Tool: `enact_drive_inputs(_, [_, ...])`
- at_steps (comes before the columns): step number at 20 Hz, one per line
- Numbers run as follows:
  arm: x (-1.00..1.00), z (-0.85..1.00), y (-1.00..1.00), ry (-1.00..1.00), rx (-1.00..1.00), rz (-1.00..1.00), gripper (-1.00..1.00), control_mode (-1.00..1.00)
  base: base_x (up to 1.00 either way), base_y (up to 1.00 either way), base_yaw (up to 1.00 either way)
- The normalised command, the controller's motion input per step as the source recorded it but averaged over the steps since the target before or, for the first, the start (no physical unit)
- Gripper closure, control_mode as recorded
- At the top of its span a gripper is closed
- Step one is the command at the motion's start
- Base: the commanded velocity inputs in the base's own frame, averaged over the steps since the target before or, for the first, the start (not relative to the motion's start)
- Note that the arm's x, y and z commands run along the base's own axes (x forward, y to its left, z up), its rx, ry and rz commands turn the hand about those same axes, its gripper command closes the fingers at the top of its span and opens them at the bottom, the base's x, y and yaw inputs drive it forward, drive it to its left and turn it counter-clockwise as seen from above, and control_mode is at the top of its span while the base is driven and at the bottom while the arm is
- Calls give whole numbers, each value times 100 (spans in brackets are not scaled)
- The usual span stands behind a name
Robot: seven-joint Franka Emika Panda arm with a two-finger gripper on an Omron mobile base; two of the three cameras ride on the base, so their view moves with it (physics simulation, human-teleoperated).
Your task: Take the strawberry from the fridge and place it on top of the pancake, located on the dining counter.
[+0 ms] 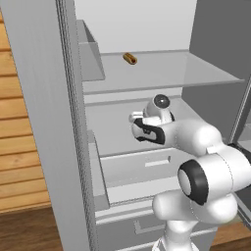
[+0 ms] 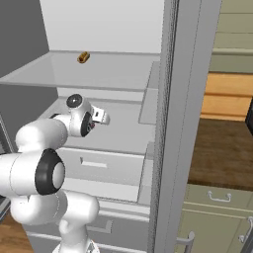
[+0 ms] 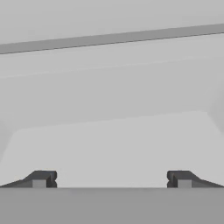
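Observation:
The fridge [image 1: 44, 122] [image 2: 185, 123] stands open in front of me. My arm reaches in over its lower shelf [image 1: 110, 130] [image 2: 126, 128], under the glass shelf [image 1: 166, 73] [image 2: 64, 74]. My gripper [image 3: 111, 179] [image 2: 101, 116] is open, its fingertips [image 3: 43, 178] wide apart with nothing between them, facing the pale back wall. In the left base view the hand [image 1: 144, 128] hides the fingers. The strawberry is out of view, and so is the pancake.
A small brown-orange cylinder-shaped food item [image 1: 130, 59] [image 2: 83, 57] lies on the glass shelf. Drawers [image 1: 142, 169] [image 2: 104, 170] sit below the lower shelf. Right of the fridge is a dark-brown countertop [image 2: 222, 148] over pale green drawers; I cannot tell whether it is the dining counter.

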Motion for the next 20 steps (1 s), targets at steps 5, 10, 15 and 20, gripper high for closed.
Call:
enact_drive_inputs(5, [-2,14,0,-8,0,0,-100,-100,0,0,0])
enact_drive_inputs(10, [-39,7,0,0,-1,0,-100,-100,0,0,0])
enact_drive_inputs(15, [-55,5,0,-3,0,0,-100,-100,0,0,0])
enact_drive_inputs(20, [-13,45,0,0,-1,0,-100,-100,0,0,0])
